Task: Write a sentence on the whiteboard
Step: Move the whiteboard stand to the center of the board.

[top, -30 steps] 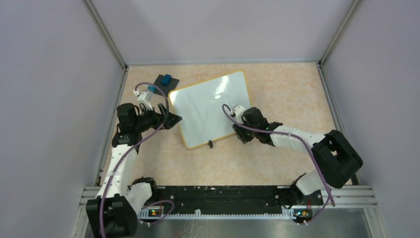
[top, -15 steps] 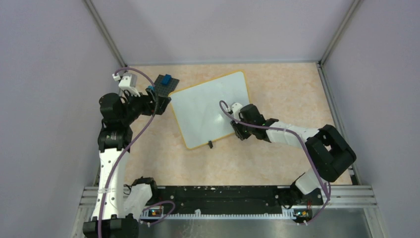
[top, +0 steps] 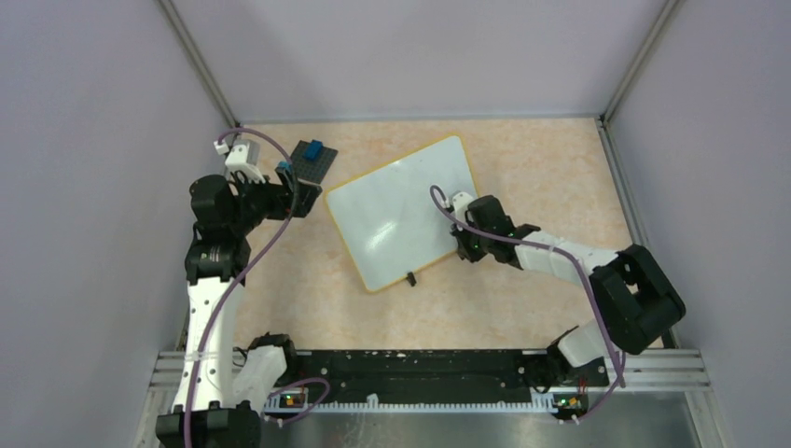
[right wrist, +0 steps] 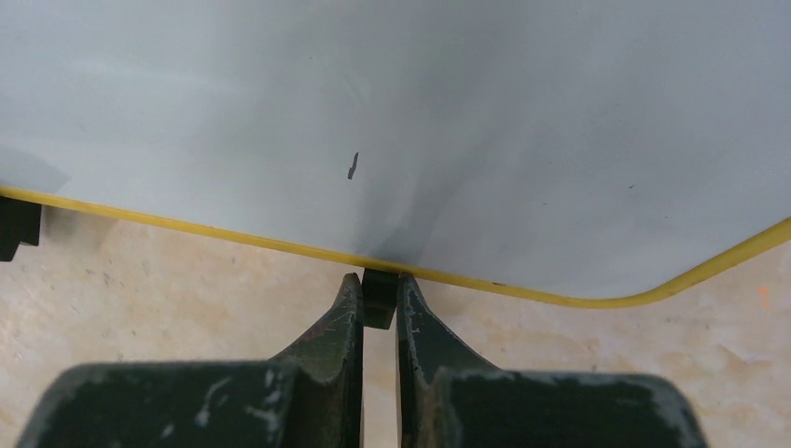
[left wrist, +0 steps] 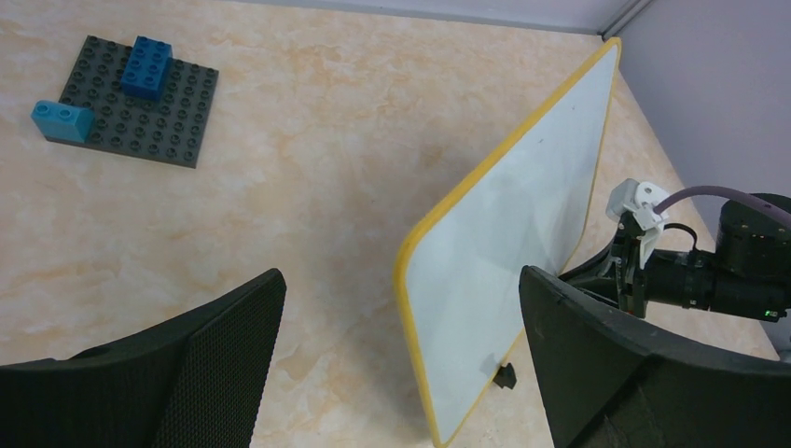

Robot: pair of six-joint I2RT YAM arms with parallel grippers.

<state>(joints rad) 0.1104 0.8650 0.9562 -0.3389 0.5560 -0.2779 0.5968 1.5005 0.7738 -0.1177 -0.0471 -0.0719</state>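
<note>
Pinching the black clip foot (right wrist: 379, 297) with the right jaws, clenched tight on it right where it sticks out from under the yellow rim (right wrist: 233, 238) of the whiteboard (top: 401, 210). Reaching in low with the right arm (top: 560, 261) from the board's right side. As for the whiteboard: lying on the peach marbled surface (top: 522, 159), about the middle of it, turned askew with one rounded corner towards the far wall. On its white face, near the pinched edge, a tiny dark mark (right wrist: 353, 165). At the near rim, a second clip foot (top: 411, 278), well apart from both arms. Over on the left, hovering with the left jaws released and spread wide above the surface, grasping nothing, off the board's left edge. Bent up and inward there, the left arm (top: 219, 252). Near the far left corner, just beside the board: a dark studded plate (left wrist: 131, 103) carrying a dark blue block (left wrist: 147, 65) on top and a lighter blue block (left wrist: 63, 119) at its edge
</note>
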